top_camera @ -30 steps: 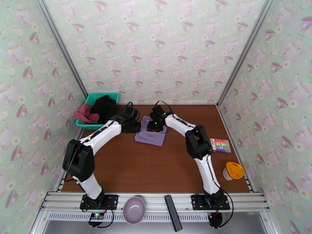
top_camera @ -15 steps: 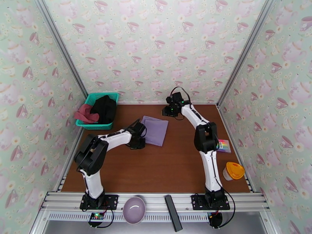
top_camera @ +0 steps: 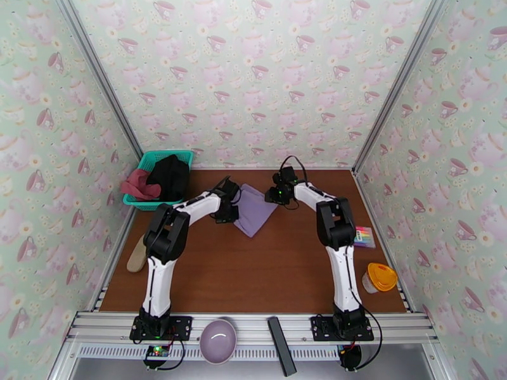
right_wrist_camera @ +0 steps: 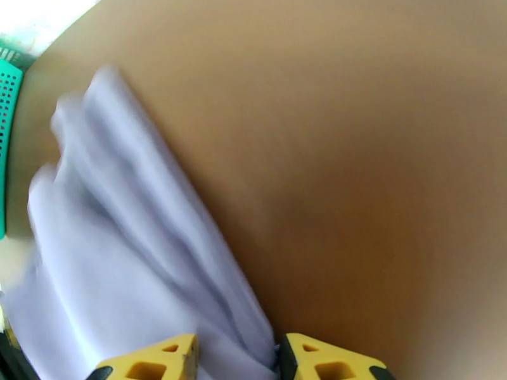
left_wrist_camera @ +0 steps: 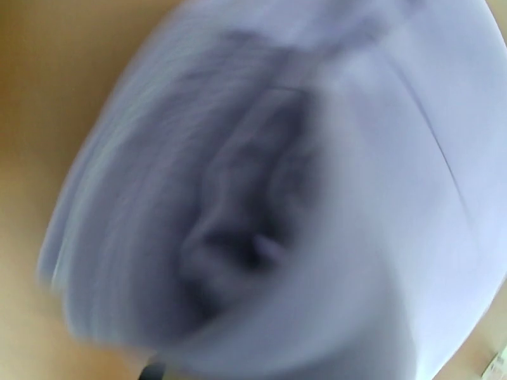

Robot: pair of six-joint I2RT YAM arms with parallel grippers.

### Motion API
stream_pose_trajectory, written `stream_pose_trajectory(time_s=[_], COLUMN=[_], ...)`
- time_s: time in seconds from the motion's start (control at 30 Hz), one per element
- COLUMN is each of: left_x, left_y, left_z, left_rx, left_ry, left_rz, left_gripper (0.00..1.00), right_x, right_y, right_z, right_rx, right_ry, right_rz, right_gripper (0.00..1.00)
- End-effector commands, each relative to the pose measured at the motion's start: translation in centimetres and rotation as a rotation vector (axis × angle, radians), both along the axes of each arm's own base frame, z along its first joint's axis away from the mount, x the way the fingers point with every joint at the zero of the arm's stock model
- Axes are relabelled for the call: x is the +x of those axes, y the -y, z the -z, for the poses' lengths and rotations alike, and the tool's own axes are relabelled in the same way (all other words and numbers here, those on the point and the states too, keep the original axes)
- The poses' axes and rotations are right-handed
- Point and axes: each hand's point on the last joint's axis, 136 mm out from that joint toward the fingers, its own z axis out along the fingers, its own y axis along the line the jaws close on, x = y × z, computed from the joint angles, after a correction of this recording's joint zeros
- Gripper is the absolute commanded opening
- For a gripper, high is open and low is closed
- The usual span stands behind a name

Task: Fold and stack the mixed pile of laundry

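The lavender cloth point(top_camera: 255, 210) lies folded and skewed on the brown table, between the two grippers. My left gripper point(top_camera: 233, 209) sits at its left edge, shut on the cloth. In the left wrist view the lavender cloth point(left_wrist_camera: 266, 204) is blurred and puckered toward the camera. My right gripper point(top_camera: 277, 194) is at the cloth's far right corner. Its yellow fingertips point(right_wrist_camera: 155, 357) stand apart, open, and the cloth's edge point(right_wrist_camera: 146, 267) runs between them. The black garment point(top_camera: 170, 175) and the dusty-red top point(top_camera: 141, 185) lie in the teal basket point(top_camera: 147, 161).
A tan oblong object point(top_camera: 136, 254) lies by the left wall. A pack of coloured pens point(top_camera: 359, 236) and a jar with an orange lid point(top_camera: 380, 277) are at the right. A purple bowl point(top_camera: 218, 340) and a black bar point(top_camera: 281, 345) rest on the front rail.
The cloth has turned. My left gripper moved back along its left edge. My right gripper came down from the back wall to the cloth's corner.
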Motion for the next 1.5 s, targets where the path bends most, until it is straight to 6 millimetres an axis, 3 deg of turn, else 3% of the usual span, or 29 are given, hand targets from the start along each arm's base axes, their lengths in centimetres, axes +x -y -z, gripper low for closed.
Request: stream_pose_trajectory(time_s=[0.0,0.17,0.27,0.4,0.47,0.53,0.6,0.7,0.87,1.03,1.23,1.47], left_x=[4.4,6.3,6.6,6.2,5.6,4.6,3.0,-0.1,-5.3,-8.6,-9.9,-10.4], left_y=[-1.4,-1.2,-1.9,-3.5,-4.1,-4.5,-4.9,-5.8,-8.3,-9.3,-10.3,-11.3], left_z=[0.5,-0.6,-2.9,-8.5,-11.6,-14.7,-17.4,-20.2,-20.9,-19.2,-18.9,-19.5], left_rx=[0.053,0.049,0.04,0.038,0.032,0.016,-0.008,-0.035,-0.014,-0.017,-0.001,0.027], left_ry=[0.089,0.12,0.168,0.28,0.337,0.387,0.426,0.462,0.428,0.379,0.396,0.407], left_rz=[-0.001,0.015,-0.006,-0.039,-0.049,-0.054,-0.058,-0.079,-0.125,-0.13,-0.153,-0.169], left_gripper=[0.0,0.0,0.0,0.0,0.0,0.0,0.0,0.04,0.15,0.14,0.12,0.11], right_x=[-2.1,-3.4,-3.4,-4.9,-6.2,-7.8,-9.5,-11.9,-14.6,-15.0,-12.5,-7.6], right_y=[1.1,2.4,3.4,3.7,3.3,2.3,0.8,-1.4,-4.2,-5.1,-6.0,-6.6], right_z=[0.1,-0.9,-3.3,-6.1,-6.4,-6.1,-5.2,-3.7,-1.2,1.6,2.9,3.1], right_rx=[0.018,-0.028,-0.105,-0.238,-0.311,-0.37,-0.409,-0.465,-0.522,-0.532,-0.591,-0.577], right_ry=[-0.016,0.013,0.056,0.101,0.099,0.082,0.052,0.005,-0.072,-0.13,-0.112,-0.064], right_rz=[0.15,0.184,0.175,0.135,0.102,0.062,0.012,-0.064,-0.139,-0.149,-0.155,-0.098], right_gripper=[0.41,0.43,0.45,0.5,0.53,0.56,0.7,0.74,0.75,0.75,0.76,0.76])
